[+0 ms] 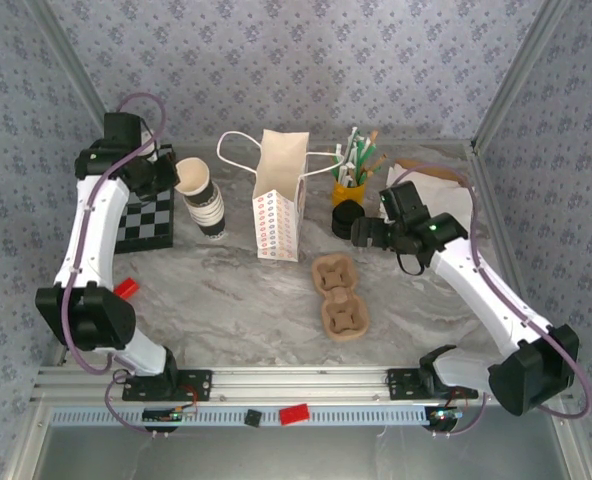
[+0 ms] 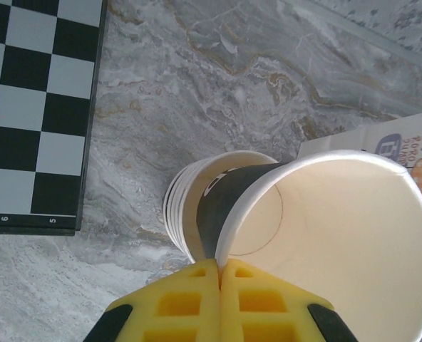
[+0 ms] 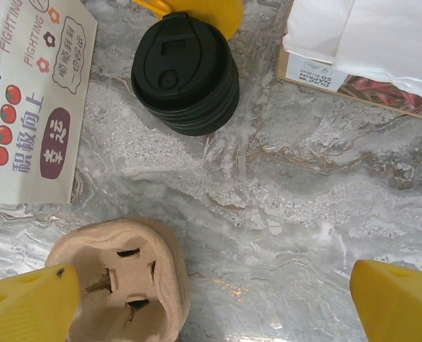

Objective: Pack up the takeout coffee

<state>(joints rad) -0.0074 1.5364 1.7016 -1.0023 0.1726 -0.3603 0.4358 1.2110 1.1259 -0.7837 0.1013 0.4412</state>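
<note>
The left claw (image 2: 219, 265) pinches the cup (image 2: 339, 235) by its rim; the right claw (image 3: 214, 293) gapes wide.
That thin pinch could slip, or tip the stack (image 2: 184, 204) beneath.

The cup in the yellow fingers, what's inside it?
Nothing: the cup pinched by the left gripper is bare cream-white down to its round bottom. It covers the stack of cups beneath, so their insides are hidden.

I log marble table (image 1: 236, 300): checkerboard (image 1: 146, 222) at 10 o'clock, cup stack (image 1: 208, 215) beside it, paper bag (image 1: 279, 215) at 12 (standing upright), black lids (image 1: 348, 218) at 1, pulp carrier (image 1: 340, 297) at 4, red block (image 1: 126, 288) at 8.
</note>
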